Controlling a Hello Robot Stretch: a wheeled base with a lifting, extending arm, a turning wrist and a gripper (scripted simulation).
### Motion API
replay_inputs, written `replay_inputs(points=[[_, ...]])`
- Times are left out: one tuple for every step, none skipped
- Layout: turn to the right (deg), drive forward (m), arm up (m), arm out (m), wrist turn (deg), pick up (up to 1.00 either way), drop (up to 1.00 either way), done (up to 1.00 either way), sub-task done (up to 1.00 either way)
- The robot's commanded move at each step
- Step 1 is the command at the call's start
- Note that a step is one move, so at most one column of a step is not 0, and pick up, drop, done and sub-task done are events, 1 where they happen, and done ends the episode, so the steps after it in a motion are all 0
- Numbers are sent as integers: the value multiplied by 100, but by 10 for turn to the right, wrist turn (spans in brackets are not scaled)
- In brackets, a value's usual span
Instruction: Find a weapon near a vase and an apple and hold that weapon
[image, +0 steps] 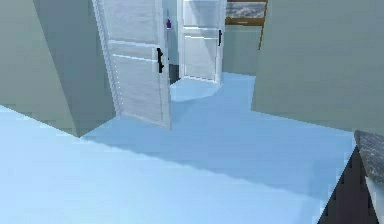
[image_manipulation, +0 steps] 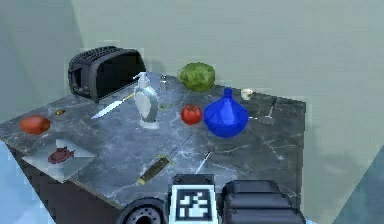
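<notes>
The knife (image_manipulation: 112, 105) lies flat on the dark counter (image_manipulation: 270, 150), pale blade, just in front of the toaster (image_manipulation: 104, 70) and beside a clear bottle (image_manipulation: 148, 100). Past the bottle sit a red apple (image_manipulation: 191, 114) and a blue vase (image_manipulation: 227, 115), near each other. A second slim utensil (image_manipulation: 155, 168) lies by the counter's front edge. The gripper (image_manipulation: 145, 212) is low at the bottom edge, and honestly there's no telling whether it holds anything. Ahead, a white door (image: 135, 60) stands open over pale blue floor.

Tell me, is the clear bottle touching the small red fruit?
Apart. The arm side view shows bare countertop between the clear bottle and the red fruit.
</notes>
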Motion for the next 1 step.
replay_inputs(points=[[0, 0, 0, 16, 0, 0, 0, 0, 0]])
